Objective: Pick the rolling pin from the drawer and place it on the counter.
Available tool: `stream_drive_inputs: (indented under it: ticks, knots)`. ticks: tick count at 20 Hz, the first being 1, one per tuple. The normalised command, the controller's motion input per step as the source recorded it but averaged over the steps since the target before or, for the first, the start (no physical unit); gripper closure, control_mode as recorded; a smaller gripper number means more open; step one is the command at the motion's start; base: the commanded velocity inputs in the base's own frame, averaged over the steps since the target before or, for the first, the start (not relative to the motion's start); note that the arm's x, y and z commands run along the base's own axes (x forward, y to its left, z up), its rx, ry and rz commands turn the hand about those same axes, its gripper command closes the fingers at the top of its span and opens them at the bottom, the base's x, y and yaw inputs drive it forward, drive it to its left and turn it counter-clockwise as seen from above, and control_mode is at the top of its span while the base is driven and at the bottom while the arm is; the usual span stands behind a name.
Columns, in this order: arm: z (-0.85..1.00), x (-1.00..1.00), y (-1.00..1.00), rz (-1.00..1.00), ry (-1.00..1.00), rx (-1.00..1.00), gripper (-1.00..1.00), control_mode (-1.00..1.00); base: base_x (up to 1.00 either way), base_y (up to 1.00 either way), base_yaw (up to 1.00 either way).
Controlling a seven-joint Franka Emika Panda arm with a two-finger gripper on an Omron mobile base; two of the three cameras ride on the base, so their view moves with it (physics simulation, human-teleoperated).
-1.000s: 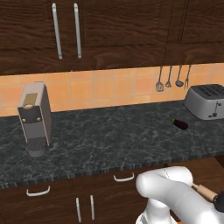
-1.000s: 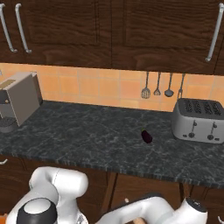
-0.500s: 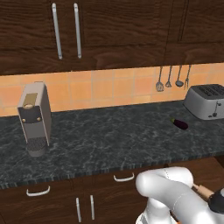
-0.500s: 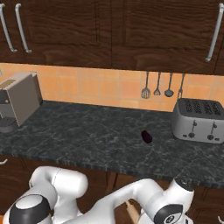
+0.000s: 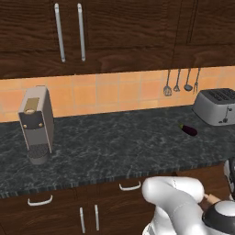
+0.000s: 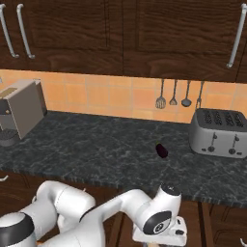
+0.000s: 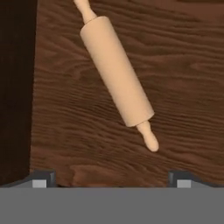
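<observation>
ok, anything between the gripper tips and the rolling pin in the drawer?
Nothing. In the hand view, only bare wood-grain drawer floor separates the open gripper from the rolling pin, which lies diagonally ahead of the fingertips, untouched.

Even, soft light — slightly blurry

From behind the arm, left and right, we look forward and down over the tabletop (image 5: pixel 114 142). Both views share the toaster (image 5: pixel 215 106), the eggplant (image 6: pixel 161 150) and the coffee machine (image 5: pixel 36 123). The hand camera faces a wooden drawer floor (image 7: pixel 183 78) at close range.
</observation>
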Motion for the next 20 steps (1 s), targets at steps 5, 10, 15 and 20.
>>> stream_drive_inputs:
  ticks: [5, 10, 15, 20]
  knots:
    - [-0.46, 0.30, -0.03, 0.00, -0.09, -0.03, -1.00, -1.00, 0.00, 0.00, 0.00]
    - [-0.38, 0.38, -0.01, 0.00, -0.08, -0.01, -1.00, -1.00, 0.00, 0.00, 0.00]
    - [-0.20, 0.19, -0.11, 0.02, 0.00, 0.00, -1.00, -1.00, 0.00, 0.00, 0.00]
    - [-0.30, 0.22, -0.30, 0.06, 0.00, 0.00, -1.00, -1.00, 0.00, 0.00, 0.00]
